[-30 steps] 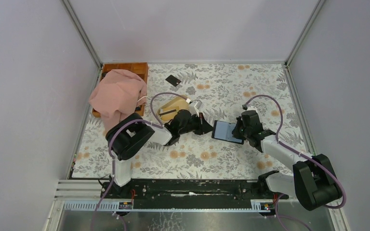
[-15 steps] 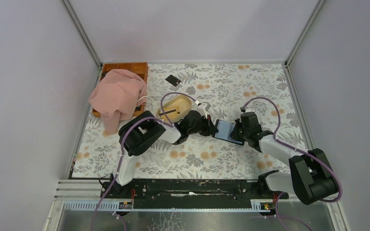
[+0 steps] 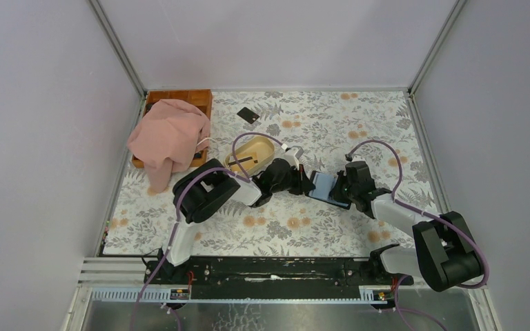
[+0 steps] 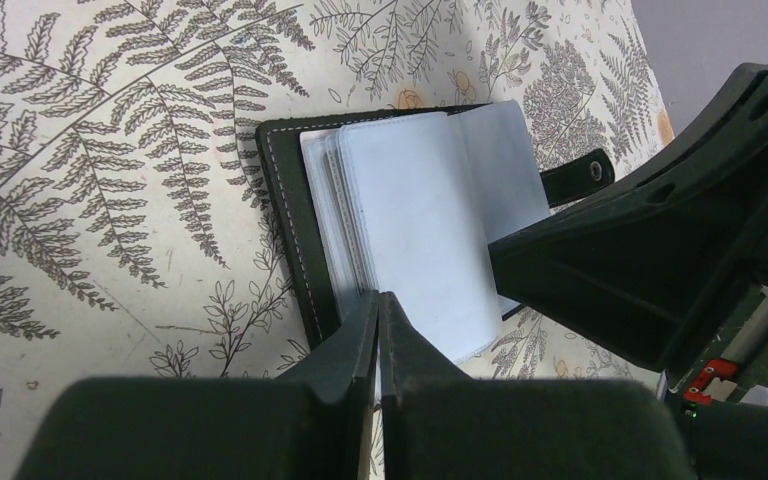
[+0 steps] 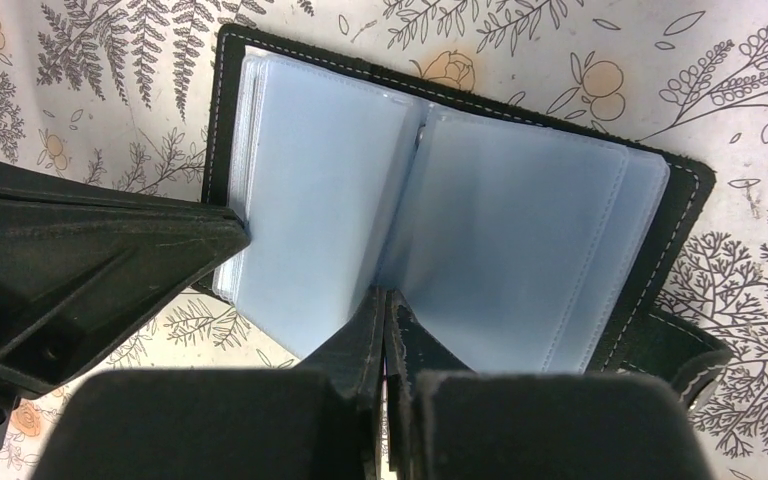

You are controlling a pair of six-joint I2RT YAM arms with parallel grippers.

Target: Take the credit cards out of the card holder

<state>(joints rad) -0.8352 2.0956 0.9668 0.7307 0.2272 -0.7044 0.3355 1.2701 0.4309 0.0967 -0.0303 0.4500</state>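
From above, your left gripper [image 3: 305, 181] has edged closer to the open card holder [image 3: 323, 185] mid-table, arm stretched low rightward, so another pull looks due; 1 credit card [image 3: 248, 114] lies far back. Left wrist: jaws shut, empty, tips at the card holder's near edge. Right wrist: your right gripper [image 5: 385, 305], shut and empty, pins the fold between its leaves.

card holder [image 3: 324, 186]: we count one
credit cards [image 3: 248, 115]: we count two
beige dish [image 3: 261, 146]: one
pink cloth [image 3: 167, 134]: one
wooden tray [image 3: 193, 98]: one
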